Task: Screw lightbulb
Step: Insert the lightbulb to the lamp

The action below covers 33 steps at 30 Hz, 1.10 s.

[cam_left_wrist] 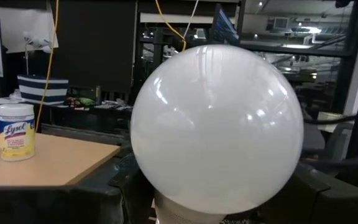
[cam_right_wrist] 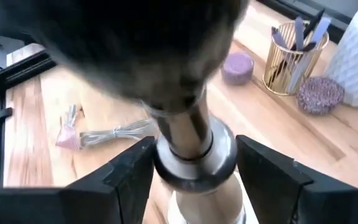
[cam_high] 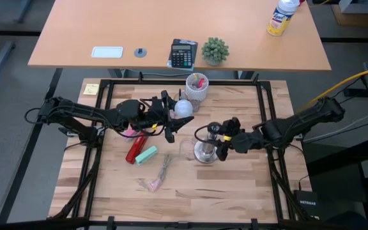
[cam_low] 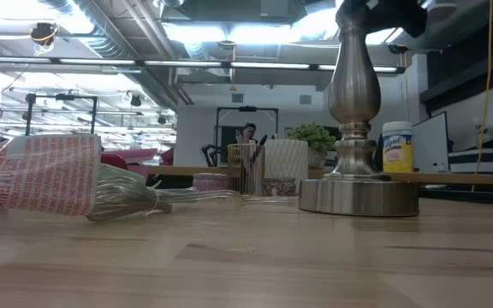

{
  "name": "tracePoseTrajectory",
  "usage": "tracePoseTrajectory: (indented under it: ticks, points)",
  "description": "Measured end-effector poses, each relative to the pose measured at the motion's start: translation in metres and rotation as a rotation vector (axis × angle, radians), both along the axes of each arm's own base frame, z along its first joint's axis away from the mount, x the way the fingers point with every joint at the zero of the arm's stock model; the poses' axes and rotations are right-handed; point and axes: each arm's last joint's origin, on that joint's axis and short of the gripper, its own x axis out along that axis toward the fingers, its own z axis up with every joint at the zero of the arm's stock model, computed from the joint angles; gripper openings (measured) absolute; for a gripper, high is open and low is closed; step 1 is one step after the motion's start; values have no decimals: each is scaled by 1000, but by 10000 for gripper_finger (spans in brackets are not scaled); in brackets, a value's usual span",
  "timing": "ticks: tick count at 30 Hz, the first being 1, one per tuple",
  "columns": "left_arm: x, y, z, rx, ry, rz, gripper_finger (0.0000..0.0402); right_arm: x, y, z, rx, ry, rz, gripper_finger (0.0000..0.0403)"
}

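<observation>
Bulb (cam_high: 183,108) held by its base in left gripper (cam_high: 171,115), above the table (cam_high: 235,185), beside the white cup (cam_high: 197,89). Right gripper (cam_high: 224,142), fingers (cam_right_wrist: 129,171) closed around the socket stand (cam_high: 204,151) stem, well apart from bulb.

A light wooden tabletop (cam_high: 235,185) carries a silvery lamp stand (cam_high: 204,152) near its middle, with a red tube (cam_high: 135,148) and a mint-green block (cam_high: 147,155) lying towards its left edge. A clear wrapper with a pink end (cam_high: 158,175) lies nearer the front edge. At the back edge stands a white cup (cam_high: 196,90), and a yellow note (cam_high: 91,89) sits in the back left corner.
</observation>
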Motion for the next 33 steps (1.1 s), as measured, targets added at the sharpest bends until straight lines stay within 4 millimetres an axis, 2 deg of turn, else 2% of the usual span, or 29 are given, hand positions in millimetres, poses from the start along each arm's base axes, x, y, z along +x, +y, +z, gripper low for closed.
tracePoseTrajectory:
  ticks: [3, 10, 18, 25, 33]
  points:
    - [0, 0, 0, 0, 4, 0, 226, 2, 0, -11, -2, -50, -30, 218]
    - [0, 0, -1, 3, 16, 1, 226, 3, -3, -25, -72, -109, -99, 163]
    - [0, 0, -1, 35, 21, 7, 226, 6, -3, -25, -83, -145, -150, 168]
    - [-5, 1, 5, 101, 11, 35, 226, 28, 5, -35, -96, -208, -168, 164]
    - [-26, 4, 25, 143, -37, 93, 226, 56, 16, -46, -153, -307, -154, 166]
